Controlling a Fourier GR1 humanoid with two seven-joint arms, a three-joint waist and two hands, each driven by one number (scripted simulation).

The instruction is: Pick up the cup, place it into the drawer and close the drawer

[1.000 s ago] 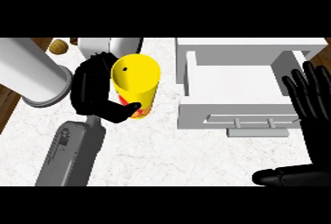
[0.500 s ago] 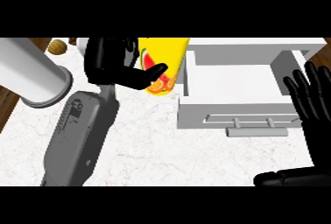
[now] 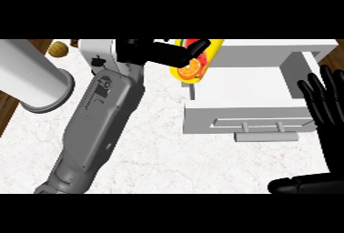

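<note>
Beneath the left hand's fingers and spreading past them on every side: white marbled counter (image 3: pixel 168 159), largest thing in view. Out beyond those fingers, toward the right hand: white drawer (image 3: pixel 252 125) pulled open, front panel with its handle nearest, bare floor showing inside, nothing in it yet. Back behind the left fingers, along the forearm's far side: big grey cylinder (image 3: pixel 30 75) standing upright, contents hidden. Closing round the yellow cup (image 3: pixel 196 59): left hand (image 3: pixel 151 51), black fingers curled about the cup's body, cup tilted and held up off the counter, fruit picture facing up, hanging just at the drawer's left wall and not yet over the opening. Resting at the view's right edge, just beside the drawer's front corner: right hand (image 3: pixel 324 102), fingers straight and spread, holding nothing. Off above the cylinder, well apart from both hands: a small brown thing (image 3: pixel 59 48), too small to name. By the look of things, mid-carry, pick-up done and placing still to come; next move calling for a further shift over the drawer's opening, a lowering until the cup sits on the floor inside, a release, then a push on the front panel to shut it.
</note>
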